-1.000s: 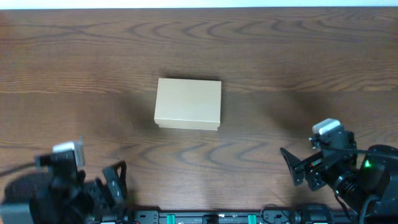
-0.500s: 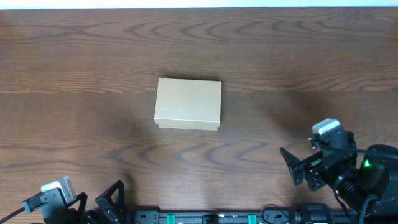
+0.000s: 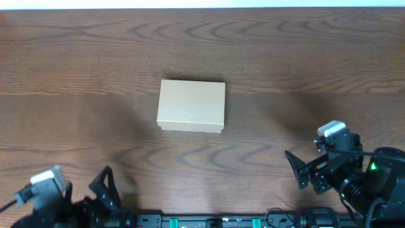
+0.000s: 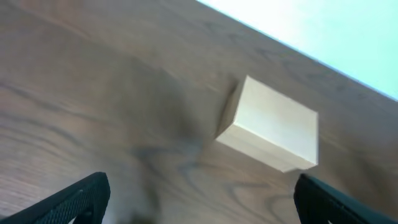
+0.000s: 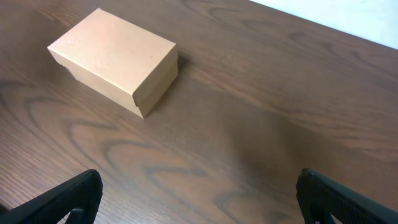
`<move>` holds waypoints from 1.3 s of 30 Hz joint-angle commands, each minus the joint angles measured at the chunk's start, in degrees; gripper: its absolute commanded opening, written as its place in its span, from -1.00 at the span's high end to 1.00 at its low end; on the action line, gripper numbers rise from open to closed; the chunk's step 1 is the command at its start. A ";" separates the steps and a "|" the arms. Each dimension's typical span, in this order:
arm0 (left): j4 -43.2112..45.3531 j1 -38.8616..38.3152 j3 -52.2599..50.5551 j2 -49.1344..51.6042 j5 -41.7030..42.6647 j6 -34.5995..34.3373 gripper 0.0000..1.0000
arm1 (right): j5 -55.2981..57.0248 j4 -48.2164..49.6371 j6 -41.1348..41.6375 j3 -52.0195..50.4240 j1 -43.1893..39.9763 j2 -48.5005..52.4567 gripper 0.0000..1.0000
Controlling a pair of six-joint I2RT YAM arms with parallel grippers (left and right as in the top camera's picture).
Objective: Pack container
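From overhead, a small tan rectangular cardboard box [image 3: 191,106], lid closed, lies mid-table on the dark wood-grain table [image 3: 76,50], well apart from the left gripper [image 3: 101,190] and right gripper [image 3: 296,170] at the near edge. Left wrist: black fingers [image 4: 81,198] spread wide, empty, the box beyond them. Right wrist: fingers [image 5: 68,198] equally wide, empty, the box at upper left.

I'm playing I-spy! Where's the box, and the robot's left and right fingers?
box [image 3: 191,104], overhead view, middle of closed lid.
left fingers [image 4: 81,194], left wrist view, lower-left dark tip.
right fingers [image 5: 68,196], right wrist view, lower-left dark tip.
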 commanded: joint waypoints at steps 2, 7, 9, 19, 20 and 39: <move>7.37 0.04 -10.67 -4.74 -2.21 3.39 -0.91 | 0.15 -0.02 -0.83 -0.15 -0.35 -0.04 -0.99; 20.83 0.04 -30.56 -14.91 -2.21 4.66 -0.91 | 0.17 -0.02 -0.83 -0.15 -0.35 -0.04 -0.99; 23.41 0.04 -35.58 -16.94 -2.19 5.01 -0.91 | 0.17 -0.02 -0.83 -0.15 -0.35 -0.04 -0.98; 28.39 0.04 -48.78 -21.27 -1.95 11.91 -0.91 | 0.17 -0.02 -0.83 -0.15 -0.35 -0.04 -0.99; 28.72 0.02 -49.53 -21.42 -1.95 12.63 -0.91 | 0.17 -0.02 -0.83 -0.15 -0.35 -0.04 -0.98; 28.83 0.02 -59.63 -24.98 -2.21 16.17 -0.91 | 0.15 -0.02 -0.83 -0.15 -0.35 -0.04 -0.99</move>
